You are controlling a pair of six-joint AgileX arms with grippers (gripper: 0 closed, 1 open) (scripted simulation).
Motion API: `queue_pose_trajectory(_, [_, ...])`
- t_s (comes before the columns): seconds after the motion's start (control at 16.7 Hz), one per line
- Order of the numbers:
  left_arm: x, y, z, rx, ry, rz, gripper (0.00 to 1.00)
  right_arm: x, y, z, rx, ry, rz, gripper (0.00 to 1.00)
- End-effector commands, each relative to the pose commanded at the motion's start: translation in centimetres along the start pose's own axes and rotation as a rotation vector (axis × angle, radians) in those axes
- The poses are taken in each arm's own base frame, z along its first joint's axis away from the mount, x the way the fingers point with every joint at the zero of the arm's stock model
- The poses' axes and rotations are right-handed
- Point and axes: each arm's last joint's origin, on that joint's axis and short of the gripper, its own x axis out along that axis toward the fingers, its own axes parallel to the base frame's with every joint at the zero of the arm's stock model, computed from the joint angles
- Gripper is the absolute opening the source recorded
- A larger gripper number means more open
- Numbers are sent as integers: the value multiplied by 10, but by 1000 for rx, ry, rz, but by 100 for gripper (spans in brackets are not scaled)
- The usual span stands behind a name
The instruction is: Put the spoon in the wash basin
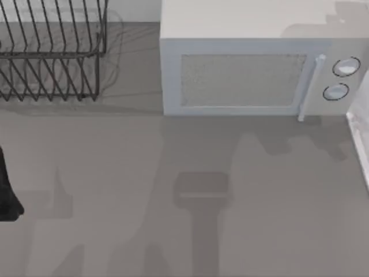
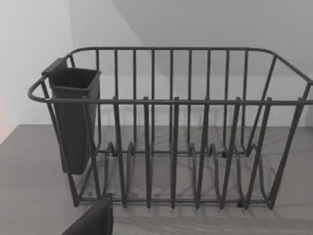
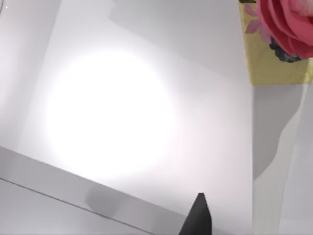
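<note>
The spoon is out of view. The wash basin (image 1: 360,145) is a narrow pale strip with a straight white rim at the table's right edge, just right of the microwave. A dark part of my left arm (image 1: 7,193) pokes in at the table's left edge, below the dish rack. In the left wrist view a dark corner of my left gripper (image 2: 94,220) points at the rack. A dark tip of my right gripper (image 3: 197,216) faces a bright white wall in the right wrist view.
A dark wire dish rack (image 1: 52,55) stands at the back left, with a dark utensil cup (image 2: 73,117) hung on one end. A grey-white microwave (image 1: 248,63) fills the back middle and right. A flower picture (image 3: 279,39) hangs on the wall.
</note>
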Motion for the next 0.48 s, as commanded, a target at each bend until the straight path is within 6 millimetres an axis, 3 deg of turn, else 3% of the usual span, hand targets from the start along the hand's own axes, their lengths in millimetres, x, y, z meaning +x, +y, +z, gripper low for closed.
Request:
queue_pose_trajectory(0.24, [0, 0, 0, 0, 0, 0, 100, 13, -17, -17, 30, 8, -20, 0])
queue_pose_trajectory(0.48, [0, 0, 0, 0, 0, 0, 100, 17, -20, -21, 41, 11, -27, 0])
